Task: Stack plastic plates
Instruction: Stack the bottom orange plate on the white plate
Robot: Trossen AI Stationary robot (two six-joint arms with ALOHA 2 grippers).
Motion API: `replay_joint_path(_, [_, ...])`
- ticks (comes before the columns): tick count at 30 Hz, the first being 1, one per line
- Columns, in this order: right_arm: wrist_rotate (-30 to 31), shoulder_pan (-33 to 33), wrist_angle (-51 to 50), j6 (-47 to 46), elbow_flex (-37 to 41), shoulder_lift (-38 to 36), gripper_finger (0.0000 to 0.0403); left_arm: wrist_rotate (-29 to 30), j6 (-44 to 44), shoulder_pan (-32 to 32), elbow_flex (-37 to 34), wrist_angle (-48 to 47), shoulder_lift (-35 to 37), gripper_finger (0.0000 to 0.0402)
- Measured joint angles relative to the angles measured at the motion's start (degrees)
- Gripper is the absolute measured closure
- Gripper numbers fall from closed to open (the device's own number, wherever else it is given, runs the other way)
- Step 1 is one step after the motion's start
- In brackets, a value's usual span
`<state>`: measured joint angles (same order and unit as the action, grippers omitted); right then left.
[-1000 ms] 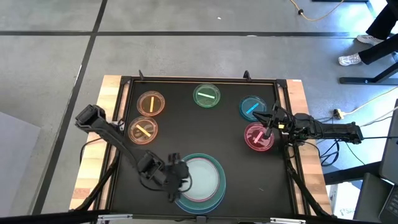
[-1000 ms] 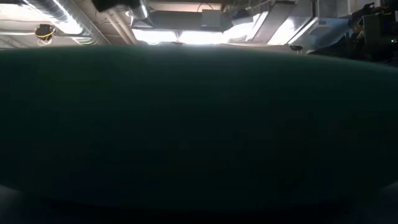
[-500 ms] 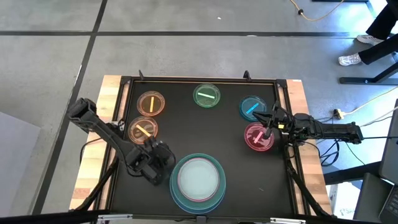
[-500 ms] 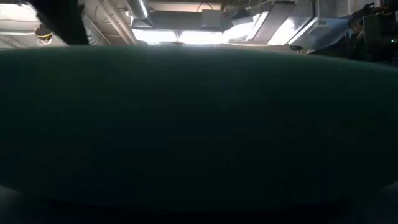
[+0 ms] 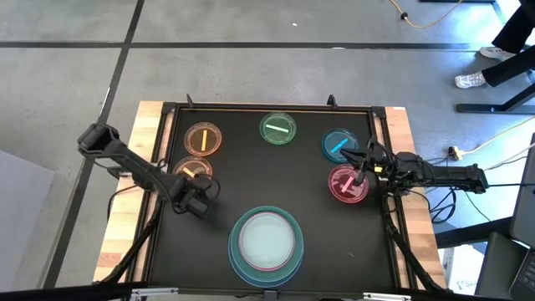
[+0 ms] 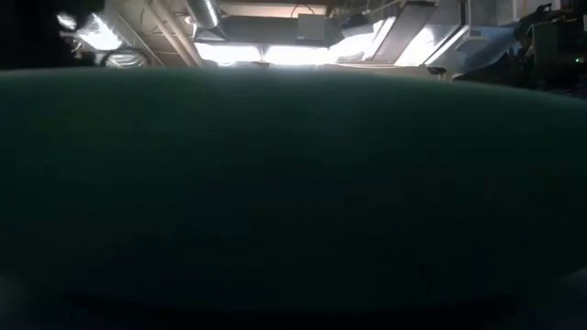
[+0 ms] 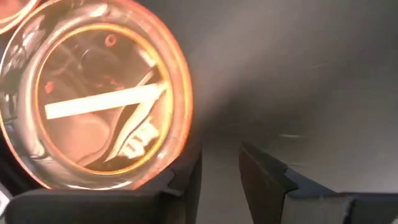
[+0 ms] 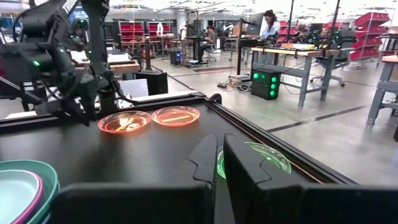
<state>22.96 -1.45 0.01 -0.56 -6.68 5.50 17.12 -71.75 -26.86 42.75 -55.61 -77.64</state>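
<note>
At the six o'clock edge of the black desk (image 5: 251, 188), seen from above, a stack of plates is found: a large blue plate (image 5: 266, 267) at the bottom, a green plate (image 5: 288, 219) showing as a rim on it, a pink plate (image 5: 266, 241) and a pale mint plate (image 5: 266, 238) nested inside. The low view is filled almost wholly by the dark green wall of this stack.

Toward nine o'clock, the left gripper (image 5: 199, 199) is held low over the desk just beside a small orange plate (image 5: 191, 172), on that plate's six o'clock side. In the left wrist view its jaws are seen narrowly parted with nothing between them, and the orange plate (image 7: 93, 102) lies just past one fingertip. A second small orange plate (image 5: 202, 139) sits just beyond the first, toward ten o'clock.

At three o'clock, the right gripper (image 5: 361, 171) is poised over the far rim of a small pink plate (image 5: 346, 184). Its jaws are seen in the right wrist view drawn close together, only a thin gap left, and no plate is seen between them there. A small blue plate (image 5: 338, 145) lies just beyond the pink one, toward two o'clock.

At twelve o'clock, near the far edge, a small green plate (image 5: 277, 129) rests alone.
</note>
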Motion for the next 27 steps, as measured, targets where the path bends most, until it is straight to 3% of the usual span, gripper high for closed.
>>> replay_joint_path(11, [-0.02,0.00,-1.27,0.00,0.00,0.00,0.0378,0.11,8.86,3.33,-5.41,6.27,-0.34,0.0303])
replay_joint_path(20, [-0.02,0.00,-1.69,0.00,0.00,0.00,0.0378,1.85,6.80,3.28,-10.84,8.75,-0.14,0.0305])
replay_joint_path(27, [-0.02,0.00,-1.38,0.00,0.00,0.01,0.0378,2.52,6.51,3.29,-11.39,9.55,-0.23,0.0366])
